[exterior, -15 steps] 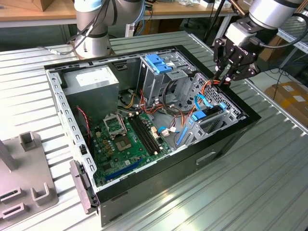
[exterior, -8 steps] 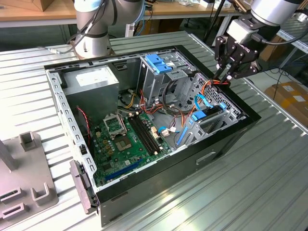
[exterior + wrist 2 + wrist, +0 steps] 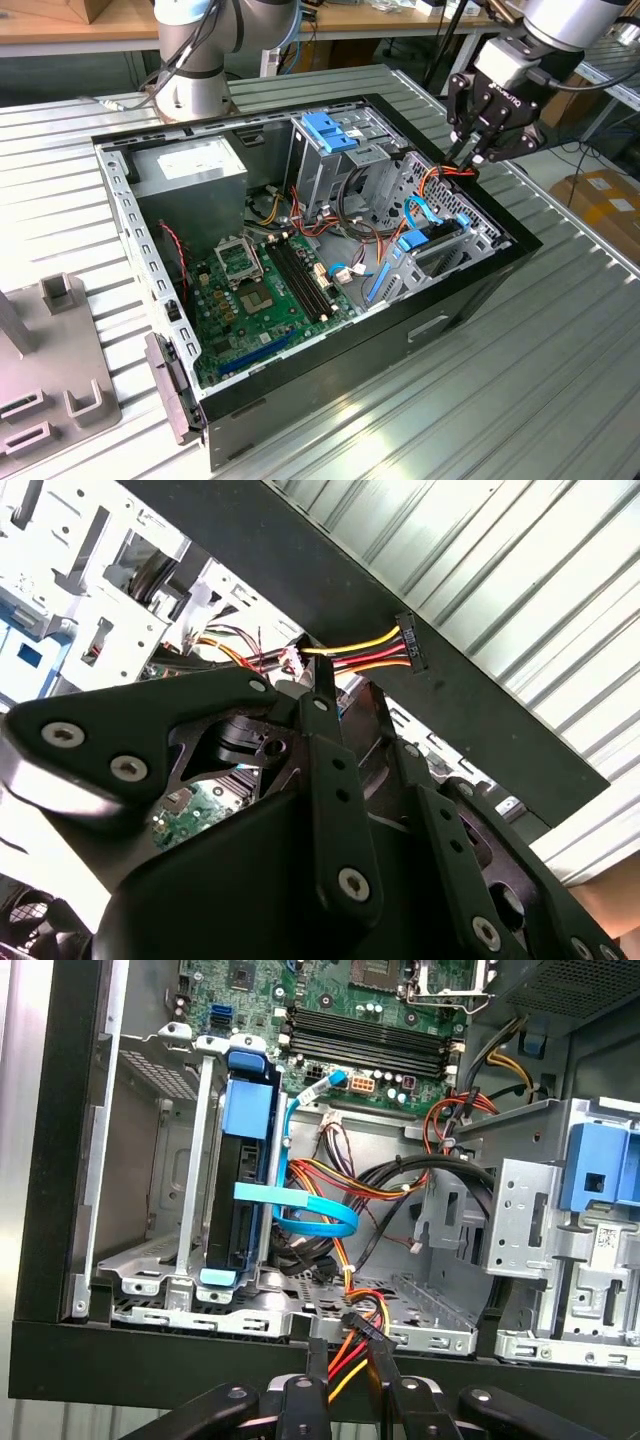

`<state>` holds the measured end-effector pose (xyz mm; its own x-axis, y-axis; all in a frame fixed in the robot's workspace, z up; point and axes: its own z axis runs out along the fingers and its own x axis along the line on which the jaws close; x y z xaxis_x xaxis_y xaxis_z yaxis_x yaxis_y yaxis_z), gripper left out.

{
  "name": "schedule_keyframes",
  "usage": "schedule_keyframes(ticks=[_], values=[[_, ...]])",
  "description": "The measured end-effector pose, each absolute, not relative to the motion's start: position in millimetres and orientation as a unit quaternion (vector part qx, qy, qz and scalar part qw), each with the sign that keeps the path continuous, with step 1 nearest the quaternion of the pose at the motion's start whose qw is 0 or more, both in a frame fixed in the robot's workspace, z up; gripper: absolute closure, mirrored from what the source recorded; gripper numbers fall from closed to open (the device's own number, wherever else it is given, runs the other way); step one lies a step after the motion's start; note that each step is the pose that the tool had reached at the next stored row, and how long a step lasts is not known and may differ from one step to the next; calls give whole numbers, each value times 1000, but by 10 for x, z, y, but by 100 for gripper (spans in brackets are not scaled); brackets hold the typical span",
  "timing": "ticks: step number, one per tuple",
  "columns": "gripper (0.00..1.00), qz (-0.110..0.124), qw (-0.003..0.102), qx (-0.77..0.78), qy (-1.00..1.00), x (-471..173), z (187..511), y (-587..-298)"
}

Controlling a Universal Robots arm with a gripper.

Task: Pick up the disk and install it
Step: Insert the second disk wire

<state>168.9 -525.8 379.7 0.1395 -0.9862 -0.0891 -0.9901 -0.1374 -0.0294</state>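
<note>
Upright inside its bay, blue-framed disk (image 3: 248,1175) edge-on beside a flat blue cable (image 3: 300,1200).

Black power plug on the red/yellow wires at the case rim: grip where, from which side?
I'd take the wire bundle right behind the power plug, coming from the open side of the case, pads across the flat row of wires. The plug is thin and its mating end must stay free. The tool is part open there, plug poking past its tips.
</note>
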Motion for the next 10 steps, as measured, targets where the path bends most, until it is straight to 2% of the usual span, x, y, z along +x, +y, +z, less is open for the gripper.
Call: schedule_keyframes(ticks=[8,10], values=[[70,26,39,-787,615,1722,3797,-5258],[70,27,38,-792,609,1900,3797,-5258]])
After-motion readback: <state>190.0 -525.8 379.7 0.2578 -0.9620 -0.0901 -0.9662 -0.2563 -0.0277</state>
